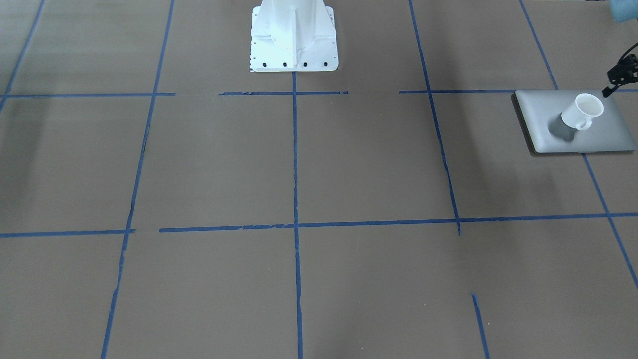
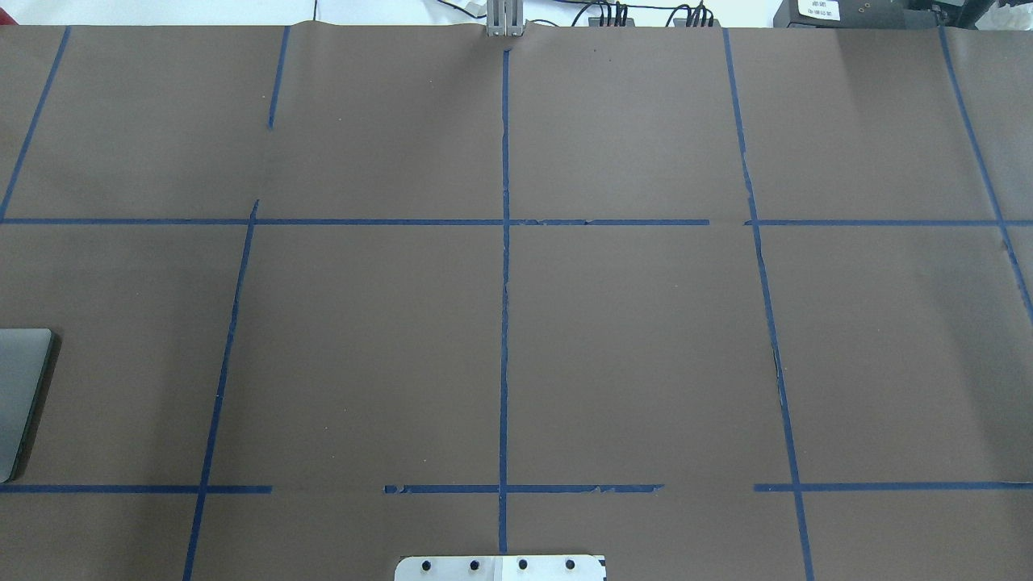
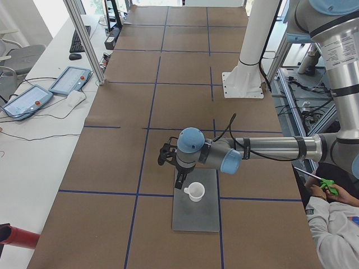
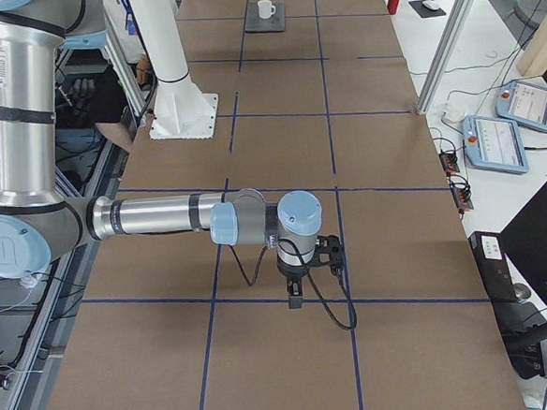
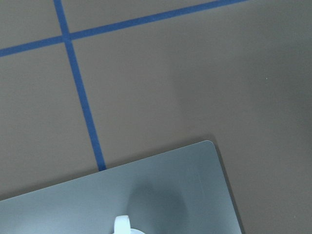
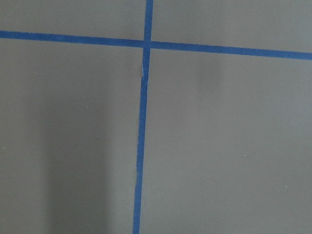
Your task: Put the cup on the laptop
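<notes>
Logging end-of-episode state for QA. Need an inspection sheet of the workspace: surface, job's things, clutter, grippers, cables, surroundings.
surface: brown table with a blue tape grid; white robot pedestal bolted to it.
job's things: cup stands upright on the closed laptop.
clutter: nothing seen.
grippers: left gripper hangs close beside the cup, not around it, jaw state unreadable; right gripper is over bare table far from the laptop, jaw state unreadable.
cables: black cable loops off the right wrist, away from cup and laptop.
surroundings: teach pendants on the side bench; a person seated beside the robot.
</notes>
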`<state>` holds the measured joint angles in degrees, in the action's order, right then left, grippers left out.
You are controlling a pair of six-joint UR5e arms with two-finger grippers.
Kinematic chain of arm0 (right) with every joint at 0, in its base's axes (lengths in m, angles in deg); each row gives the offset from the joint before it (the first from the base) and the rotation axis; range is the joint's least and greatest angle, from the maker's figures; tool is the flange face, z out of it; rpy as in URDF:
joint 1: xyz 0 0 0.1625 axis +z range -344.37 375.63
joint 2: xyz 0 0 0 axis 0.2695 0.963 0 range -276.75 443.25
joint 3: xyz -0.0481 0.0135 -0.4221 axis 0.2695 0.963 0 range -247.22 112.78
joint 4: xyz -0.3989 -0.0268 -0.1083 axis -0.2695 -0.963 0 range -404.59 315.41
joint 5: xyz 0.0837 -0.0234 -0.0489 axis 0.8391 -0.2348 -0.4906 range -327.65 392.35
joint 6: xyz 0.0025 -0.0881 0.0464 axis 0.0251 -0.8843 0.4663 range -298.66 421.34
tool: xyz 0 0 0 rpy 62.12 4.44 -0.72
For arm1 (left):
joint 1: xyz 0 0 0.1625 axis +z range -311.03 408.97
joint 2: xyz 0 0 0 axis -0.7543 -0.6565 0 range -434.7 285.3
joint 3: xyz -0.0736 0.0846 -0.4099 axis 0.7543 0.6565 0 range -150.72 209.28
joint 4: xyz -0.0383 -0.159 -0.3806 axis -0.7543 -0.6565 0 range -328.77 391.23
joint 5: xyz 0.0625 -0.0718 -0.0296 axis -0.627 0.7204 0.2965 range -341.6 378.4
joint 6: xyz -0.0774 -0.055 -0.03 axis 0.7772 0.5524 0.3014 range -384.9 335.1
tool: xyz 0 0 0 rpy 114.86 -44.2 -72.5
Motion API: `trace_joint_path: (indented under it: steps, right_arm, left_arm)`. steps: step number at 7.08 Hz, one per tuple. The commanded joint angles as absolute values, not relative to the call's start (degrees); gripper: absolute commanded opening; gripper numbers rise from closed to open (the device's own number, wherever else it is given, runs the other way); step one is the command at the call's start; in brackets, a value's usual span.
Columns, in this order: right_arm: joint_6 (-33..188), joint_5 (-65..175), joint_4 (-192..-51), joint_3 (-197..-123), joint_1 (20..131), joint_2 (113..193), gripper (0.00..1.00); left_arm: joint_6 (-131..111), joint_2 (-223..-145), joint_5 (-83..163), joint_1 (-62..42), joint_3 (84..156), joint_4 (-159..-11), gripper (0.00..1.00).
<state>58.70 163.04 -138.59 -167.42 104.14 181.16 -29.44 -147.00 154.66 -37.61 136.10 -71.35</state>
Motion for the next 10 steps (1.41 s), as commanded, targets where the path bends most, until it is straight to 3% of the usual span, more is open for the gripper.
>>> trace_joint_path:
  steps: [1, 3, 10]
  right_arm:
    - [58.7, 163.0, -138.5, -167.4, 104.1, 181.2, 1.00]
    - [58.7, 163.0, -138.5, -167.4, 104.1, 181.2, 1.00]
    - [58.7, 163.0, -138.5, -167.4, 104.1, 181.2, 1.00]
  left_arm:
    - [-43.5, -152.8, 151.7, -47.2, 137.8, -50.6, 1.00]
    - [-43.3, -148.4, 151.0, -47.8, 137.7, -50.5, 1.00]
    - [-33.6, -149.6, 153.8, -47.5, 138.5, -51.5, 1.00]
